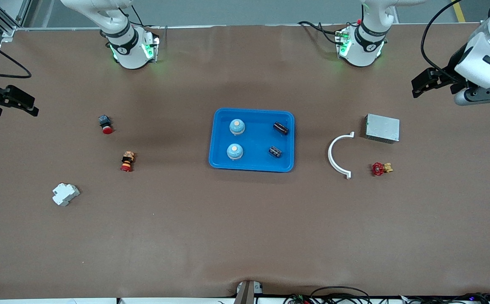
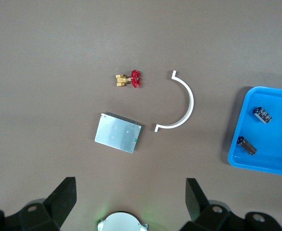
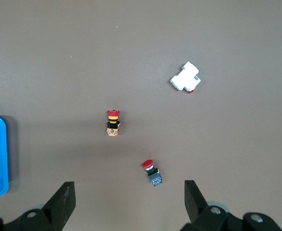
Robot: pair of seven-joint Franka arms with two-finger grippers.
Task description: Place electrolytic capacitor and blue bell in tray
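Tray (image 1: 214,145) holds two bells (image 1: 237,126), two capacitors (image 1: 280,128) (four total).

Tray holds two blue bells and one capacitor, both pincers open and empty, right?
Not quite: the front view shows two capacitors in the tray, beside two blue bells. Left pincer and right pincer are open, empty.

light: even and bright from overhead on my feeds, no glare | shadows: soft dark patch on the table (image 1: 245,236) above the tray (image 1: 251,165), thin ones under small parts | focus: all three views sharp | extras: green LED glow on both bases
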